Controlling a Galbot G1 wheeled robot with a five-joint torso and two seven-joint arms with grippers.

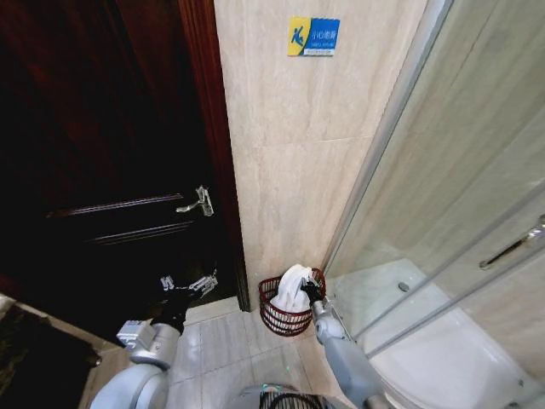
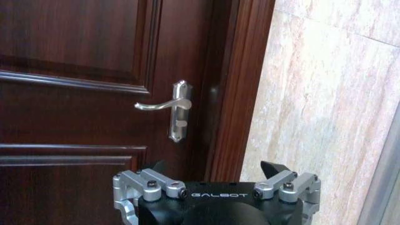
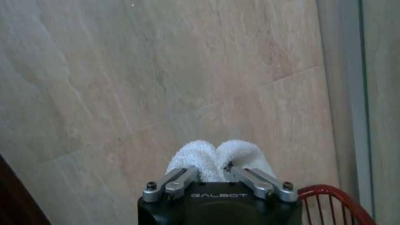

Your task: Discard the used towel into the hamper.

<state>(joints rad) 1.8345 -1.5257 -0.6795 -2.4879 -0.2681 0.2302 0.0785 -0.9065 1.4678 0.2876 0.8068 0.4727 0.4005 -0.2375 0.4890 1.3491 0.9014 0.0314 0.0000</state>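
One white terry towel (image 1: pixel 294 288) over the reddish-brown openwork hamper (image 1: pixel 281 317)
Right gripper (image 3: pixel 214 174) pinches the towel's bunched top above the rim; left gripper (image 2: pixel 216 169) hangs spread and bare facing the dark wooden door (image 2: pixel 75 93).

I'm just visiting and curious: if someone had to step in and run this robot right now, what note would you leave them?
Right gripper: shut on the white terry towel, held over the small round reddish-brown wire hamper.
Left gripper: open, empty, idle in front of the dark wooden door.
Hamper stands on the tiled floor in the corner between the beige wall and the glass shower screen.
Done: towel carried to the hamper, its lower part already hanging inside.
Left: release the towel.
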